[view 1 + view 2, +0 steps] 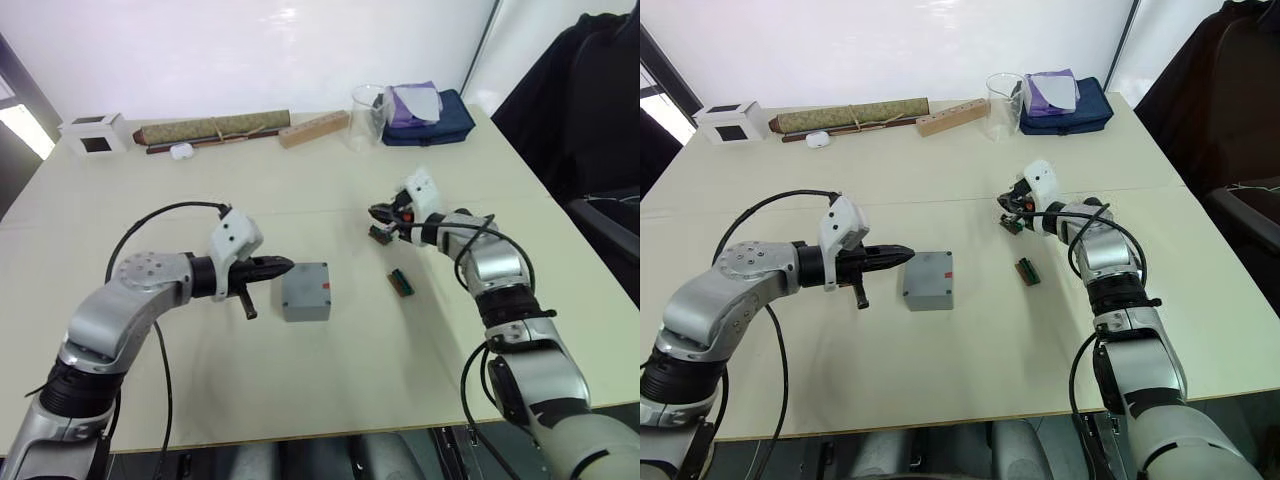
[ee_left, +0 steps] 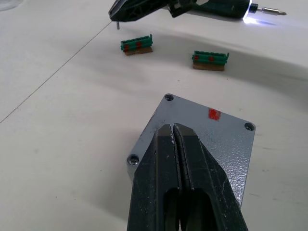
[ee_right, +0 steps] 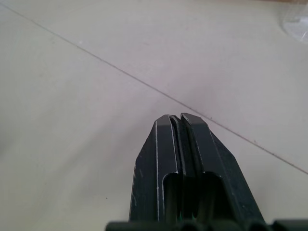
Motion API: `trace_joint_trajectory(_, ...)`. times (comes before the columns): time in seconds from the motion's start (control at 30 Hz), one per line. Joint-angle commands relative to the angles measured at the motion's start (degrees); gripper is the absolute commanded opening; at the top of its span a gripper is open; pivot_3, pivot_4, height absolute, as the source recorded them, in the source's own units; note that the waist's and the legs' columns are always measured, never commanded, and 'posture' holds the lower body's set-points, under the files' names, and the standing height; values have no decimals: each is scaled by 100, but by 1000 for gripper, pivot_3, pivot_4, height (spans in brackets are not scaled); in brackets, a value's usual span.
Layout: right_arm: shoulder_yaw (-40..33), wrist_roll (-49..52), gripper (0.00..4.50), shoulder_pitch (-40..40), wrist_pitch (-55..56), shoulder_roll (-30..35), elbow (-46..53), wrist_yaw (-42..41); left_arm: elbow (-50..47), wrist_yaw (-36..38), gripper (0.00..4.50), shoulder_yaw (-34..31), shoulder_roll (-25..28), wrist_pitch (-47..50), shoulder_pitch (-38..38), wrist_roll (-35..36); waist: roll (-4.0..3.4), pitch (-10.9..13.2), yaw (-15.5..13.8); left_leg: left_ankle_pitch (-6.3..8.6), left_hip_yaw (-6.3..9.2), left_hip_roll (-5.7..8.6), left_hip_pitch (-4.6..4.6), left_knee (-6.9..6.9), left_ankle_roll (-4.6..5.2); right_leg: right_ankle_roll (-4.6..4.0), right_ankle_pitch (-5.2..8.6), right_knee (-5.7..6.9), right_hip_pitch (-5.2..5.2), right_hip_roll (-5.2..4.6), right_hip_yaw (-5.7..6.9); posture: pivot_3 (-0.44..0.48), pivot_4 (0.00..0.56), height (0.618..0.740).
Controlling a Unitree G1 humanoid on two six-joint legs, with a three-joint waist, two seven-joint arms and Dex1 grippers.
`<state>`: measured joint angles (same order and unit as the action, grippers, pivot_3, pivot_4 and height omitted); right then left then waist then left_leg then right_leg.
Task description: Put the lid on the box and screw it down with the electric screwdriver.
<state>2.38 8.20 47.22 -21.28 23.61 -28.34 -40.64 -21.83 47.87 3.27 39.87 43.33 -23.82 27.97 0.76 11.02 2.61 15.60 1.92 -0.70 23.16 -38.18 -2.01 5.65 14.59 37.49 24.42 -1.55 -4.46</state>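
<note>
Mid-tabletop, the square grey metal lid [image 2: 202, 139] sits on the grey cast-metal box [image 1: 306, 291], left gripper [image 1: 283, 266] closed and empty beside it; right gripper [image 1: 381, 212], clamping a small screw, risks missing a corner screw hole.

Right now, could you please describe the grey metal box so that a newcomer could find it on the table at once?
On the pale wooden table, look near the middle, just beyond the tip of the left gripper. There sits the square grey cast-metal box, its lid on, with corner screw holes and a small red mark on top. The neighbouring two small green strips are far smaller.
</note>
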Motion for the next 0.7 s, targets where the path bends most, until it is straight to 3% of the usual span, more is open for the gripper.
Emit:
trace_joint_trajectory(0.03, -222, 170, 92, -35, -169, 101, 565, -10, 8, 40, 0, -95, 55, -147, -14, -25, 0, 0, -1, 0, 0, 0, 0, 0, 0, 0, 0, 0, 0, 0, 0, 0, 150, 740)
trace_joint_trajectory(0.17, -210, 223, 92, -178, -372, 142, 932, -66, 60, 64, 0, -81, 57, -179, -30, -42, 0, 0, -2, 0, 0, 0, 0, 0, 0, 0, 0, 0, 0, 0, 0, 0, 150, 740)
trace_joint_trajectory(0.4, -154, 679, 92, -832, -1061, 198, 2662, -336, 58, 153, 0, -228, 157, -154, 79, 46, 0, 0, 1, 0, 1, 0, 1, 0, 0, 0, 0, 0, 0, 0, 1, 0, 150, 740)
trace_joint_trajectory(0.53, 40, 983, 92, -1311, -1418, 177, 3860, -437, 11, 349, 0, -477, 329, 47, 229, 335, 0, 0, 1, 0, 4, -3, 0, 1, 0, 0, 0, 1, 1, 4, 2, 0, 150, 740)
trace_joint_trajectory(0.7, 513, 1117, 92, -1698, -1498, -13, 4652, -435, 14, 624, 0, -762, 532, 221, 523, 731, 0, 0, 2, 0, 3, -3, 0, 1, 0, 0, 1, 1, 1, 3, 2, 0, 150, 740)
